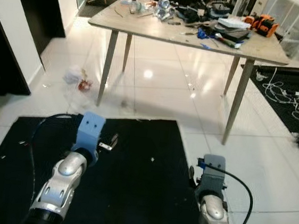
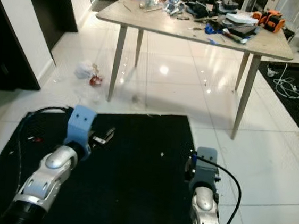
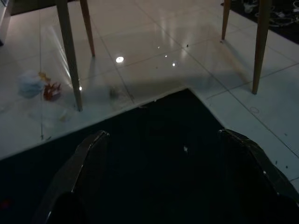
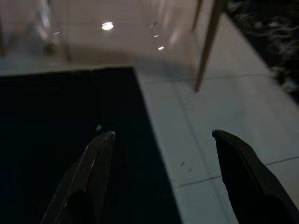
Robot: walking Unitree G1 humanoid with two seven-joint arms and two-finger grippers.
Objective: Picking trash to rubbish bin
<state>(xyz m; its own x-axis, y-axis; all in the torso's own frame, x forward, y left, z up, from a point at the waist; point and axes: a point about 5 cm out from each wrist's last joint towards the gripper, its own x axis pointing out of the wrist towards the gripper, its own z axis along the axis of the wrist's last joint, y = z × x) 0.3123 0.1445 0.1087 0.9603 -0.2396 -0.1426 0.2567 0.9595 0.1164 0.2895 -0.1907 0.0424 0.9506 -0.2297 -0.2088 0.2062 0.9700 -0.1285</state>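
A crumpled white wrapper and a small red scrap lie on the white tiled floor, just left of the table's near left leg. In the left wrist view the same white wrapper and red scrap sit far ahead of my left gripper. That gripper is open over the black mat with nothing between its fingers. My right gripper is open too, hovering at the mat's right edge above the tiles. Both silver arms reach forward high over the mat.
A wooden table cluttered with tools stands ahead on slim legs. A large black mat covers the floor before me. White cables sprawl on a dark carpet at the right. A dark doorway is at the left.
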